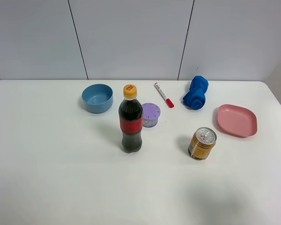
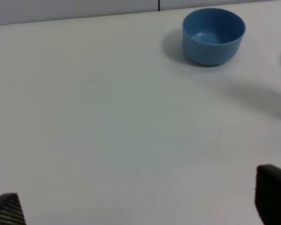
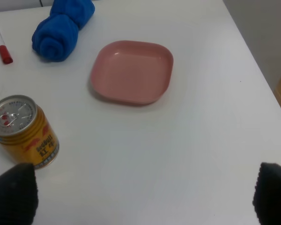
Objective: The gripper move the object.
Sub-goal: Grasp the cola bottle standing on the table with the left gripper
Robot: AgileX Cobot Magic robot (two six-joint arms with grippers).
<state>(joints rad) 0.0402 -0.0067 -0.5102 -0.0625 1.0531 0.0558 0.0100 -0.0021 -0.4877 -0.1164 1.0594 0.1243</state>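
The tall cola bottle [image 1: 131, 123], with a red label and a yellow-orange cap, stands upright near the middle of the white table [image 1: 51, 178]. Neither arm shows in the exterior high view. In the left wrist view my left gripper [image 2: 140, 206] is open and empty above bare table, its black fingertips [image 2: 273, 197] wide apart; the bottle is out of that view. In the right wrist view my right gripper [image 3: 143, 197] is open and empty, with one fingertip [image 3: 13, 193] close to the gold can [image 3: 24, 132]. The bottle is out of that view too.
A blue bowl [image 1: 97, 98] [image 2: 213, 35] sits behind and left of the bottle, a purple lidded cup [image 1: 151, 115] just behind it. A red-capped marker [image 1: 163, 94], a rolled blue cloth [image 1: 195, 92] [image 3: 62, 29], a pink dish [image 1: 237, 120] [image 3: 132, 71] and the gold can [image 1: 202, 143] lie to the right.
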